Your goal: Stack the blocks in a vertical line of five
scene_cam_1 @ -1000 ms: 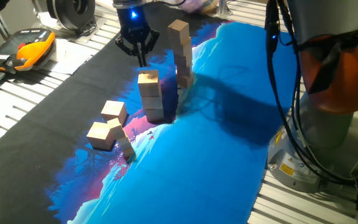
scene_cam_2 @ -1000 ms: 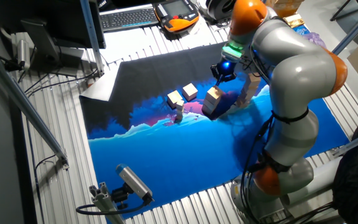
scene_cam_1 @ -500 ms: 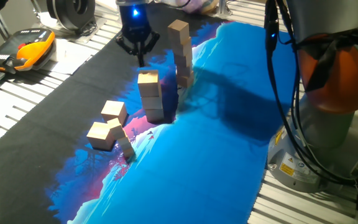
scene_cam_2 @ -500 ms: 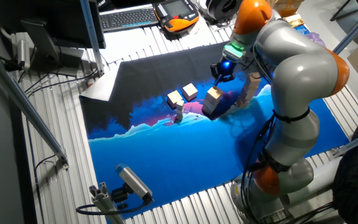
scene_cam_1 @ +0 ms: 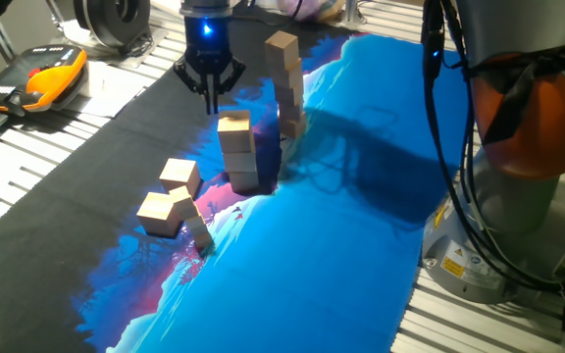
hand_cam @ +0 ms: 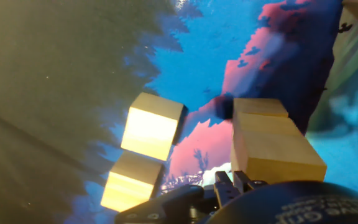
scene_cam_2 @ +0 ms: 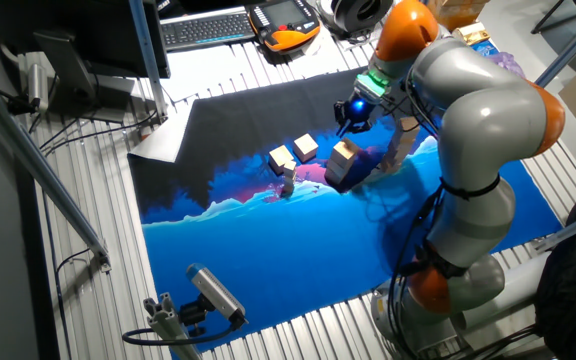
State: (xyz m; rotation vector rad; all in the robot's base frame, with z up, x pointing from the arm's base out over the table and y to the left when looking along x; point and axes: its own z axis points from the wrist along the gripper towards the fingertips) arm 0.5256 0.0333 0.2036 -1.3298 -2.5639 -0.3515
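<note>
Off to the side hangs the end effector, empty, fingers nearly closed, now clear of the short stack it hovered right over. That stack stands just below and beside it on the worktop. Behind rises a taller stack. Two loose blocks sit close together, well apart from the end effector, low in the hand view.
</note>
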